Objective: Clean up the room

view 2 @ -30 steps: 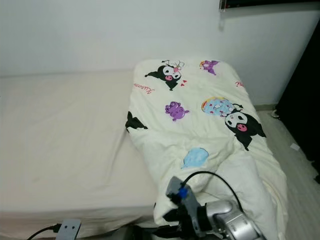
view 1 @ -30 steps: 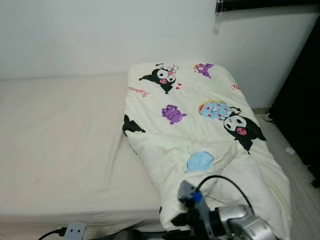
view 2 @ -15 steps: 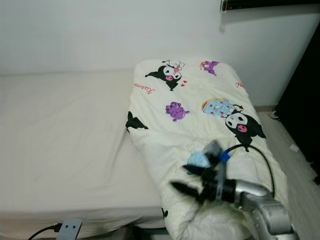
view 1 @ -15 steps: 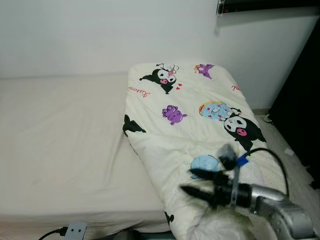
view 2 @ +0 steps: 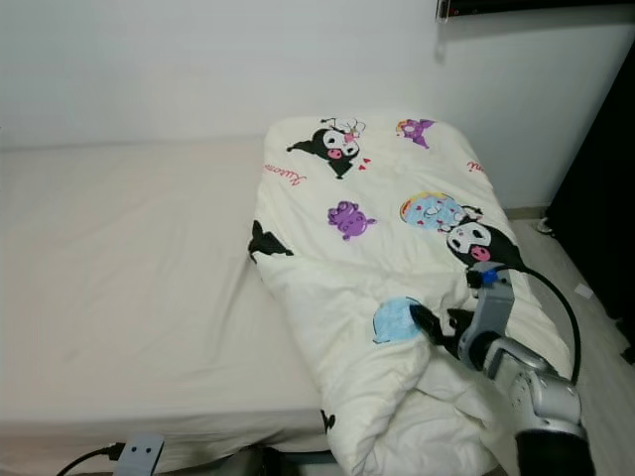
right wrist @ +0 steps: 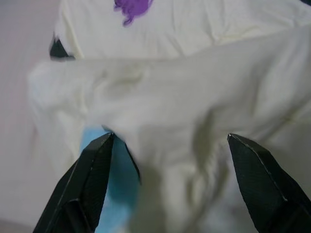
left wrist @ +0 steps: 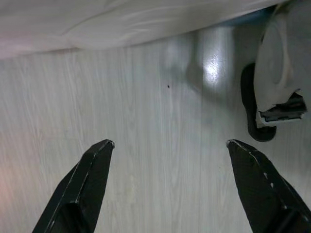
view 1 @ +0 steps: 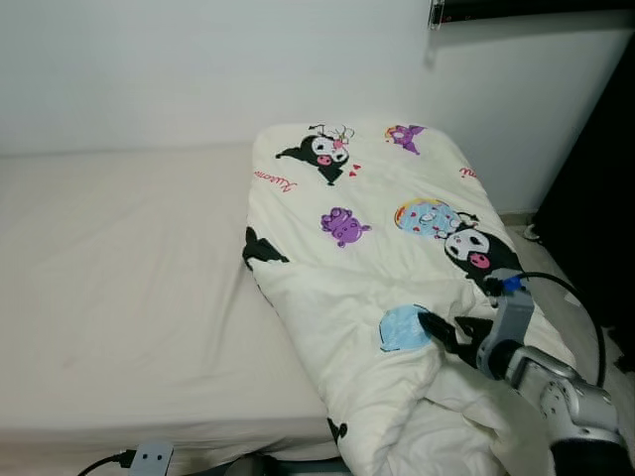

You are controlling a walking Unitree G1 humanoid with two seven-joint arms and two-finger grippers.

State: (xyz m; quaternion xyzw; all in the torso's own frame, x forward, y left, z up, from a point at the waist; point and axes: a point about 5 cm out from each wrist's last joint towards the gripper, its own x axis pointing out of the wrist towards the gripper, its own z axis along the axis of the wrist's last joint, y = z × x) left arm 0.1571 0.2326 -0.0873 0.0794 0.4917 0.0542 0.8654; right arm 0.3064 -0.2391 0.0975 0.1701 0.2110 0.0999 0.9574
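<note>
Cream cartoon-print quilt (view 1: 397, 258) lies bunched lengthwise along the bed's (view 1: 119, 288) right side; the right hand (view 1: 446, 332), fingers spread, hovers at its near fold, far nearer than the left hand (left wrist: 170, 145), also spread, over the floor.

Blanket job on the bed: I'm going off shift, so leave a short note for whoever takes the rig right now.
Right gripper: open, fingers straddling a raised fold of the cartoon-print blanket, next to its blue patch; nothing gripped yet.
Left gripper: open, hanging idle over the pale wood floor.
Blanket lies bunched on the right part of the mattress, its near end rumpled and drooping off the edge.
Done: reach to the fold. Left: close on it and probably spread or fold the blanket.
</note>
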